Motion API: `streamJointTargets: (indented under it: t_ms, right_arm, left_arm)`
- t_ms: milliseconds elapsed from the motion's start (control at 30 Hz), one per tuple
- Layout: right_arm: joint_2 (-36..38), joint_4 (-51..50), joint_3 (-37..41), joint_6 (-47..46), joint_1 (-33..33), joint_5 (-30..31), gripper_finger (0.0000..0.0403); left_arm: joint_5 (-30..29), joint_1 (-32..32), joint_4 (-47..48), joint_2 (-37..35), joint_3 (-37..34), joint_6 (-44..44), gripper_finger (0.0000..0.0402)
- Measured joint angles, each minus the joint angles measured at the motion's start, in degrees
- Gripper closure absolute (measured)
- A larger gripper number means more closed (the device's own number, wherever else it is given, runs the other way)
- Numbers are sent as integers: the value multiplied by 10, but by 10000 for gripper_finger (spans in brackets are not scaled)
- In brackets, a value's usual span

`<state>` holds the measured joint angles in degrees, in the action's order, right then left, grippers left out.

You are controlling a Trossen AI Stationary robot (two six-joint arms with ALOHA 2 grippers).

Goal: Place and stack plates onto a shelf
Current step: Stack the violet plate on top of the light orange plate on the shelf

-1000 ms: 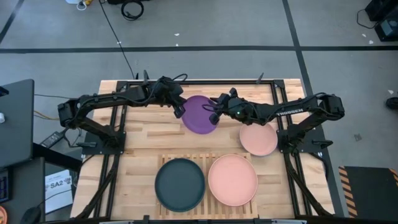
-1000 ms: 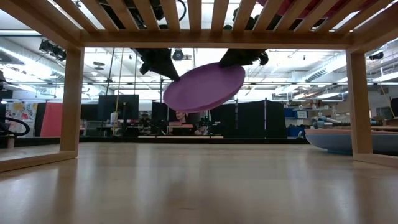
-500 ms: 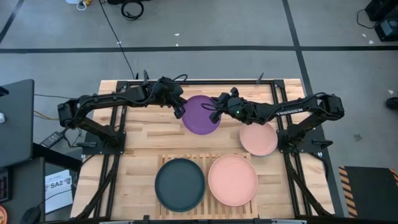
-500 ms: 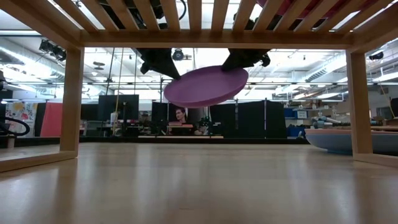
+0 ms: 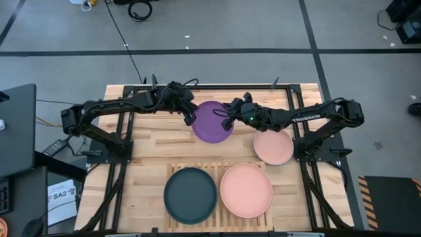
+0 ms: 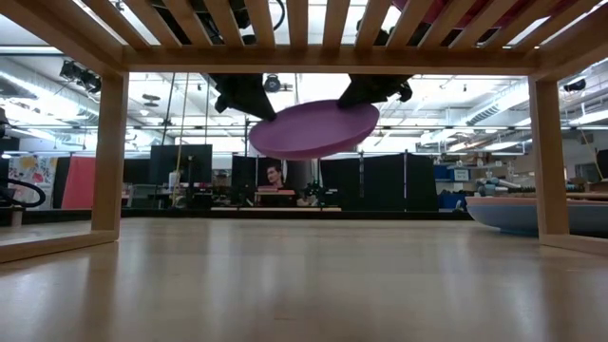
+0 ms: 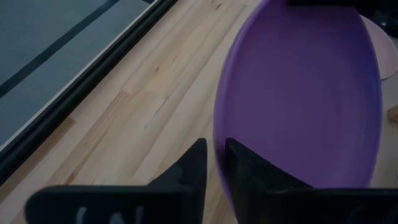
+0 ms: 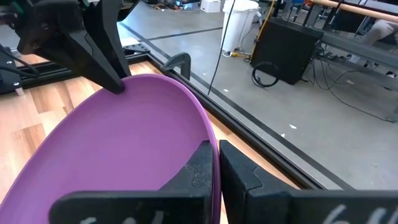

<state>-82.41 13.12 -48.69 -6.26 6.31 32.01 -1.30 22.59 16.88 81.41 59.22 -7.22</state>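
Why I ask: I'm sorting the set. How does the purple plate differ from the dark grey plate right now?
The purple plate hangs in the air above the tabletop, while the dark grey plate lies flat on the shelf. The purple plate is pinched at its rim by the right pincer, with the left pincer at its opposite edge; the dark grey plate is untouched. Both are round, but the purple one looks smaller.

High cam: straight down; low cam: surface level under shelf [image 6: 304, 52]; both wrist cams close on purple plate [image 5: 212, 121].

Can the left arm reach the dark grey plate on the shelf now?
Probably not yet: the left gripper is at the rim of the purple plate, which the right gripper also clamps. The dark grey plate itself lies uncovered.
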Motion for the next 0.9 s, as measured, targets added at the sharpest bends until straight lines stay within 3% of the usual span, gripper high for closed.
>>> streamJointTargets:
  t_ms: [433, 733, 900]
  right_arm:
    - [5, -3, 0, 9, 10, -6, 386]
    - [66, -38, 0, 36, 34, -4, 386]
    - [116, -86, 0, 65, 55, 36, 386]
  left_arm:
    - [-3, 1, 0, 1, 0, 17, 239]
    - [0, 0, -5, 1, 0, 18, 232]
    - [-3, 0, 0, 0, 1, 19, 232]
